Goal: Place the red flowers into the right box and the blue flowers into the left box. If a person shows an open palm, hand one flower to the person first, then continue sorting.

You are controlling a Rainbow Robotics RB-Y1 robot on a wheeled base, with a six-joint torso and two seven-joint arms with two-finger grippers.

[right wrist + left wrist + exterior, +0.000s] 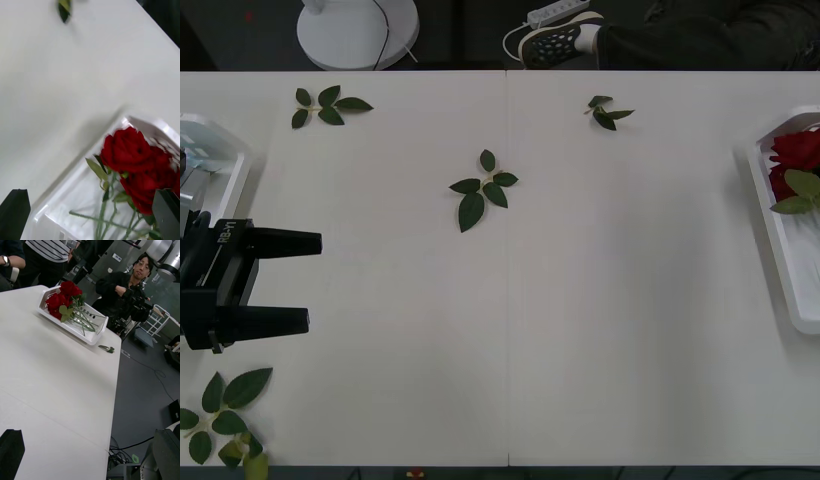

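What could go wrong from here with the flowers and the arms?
1. The red flowers are piled at one end of the right box, with a leaf at its rim; another drop might knock one out.
2. Loose leaf sprigs lie on the table and could be mistaken for flowers.
3. The left gripper hovers open beside the left box; a careless swing could nudge it.
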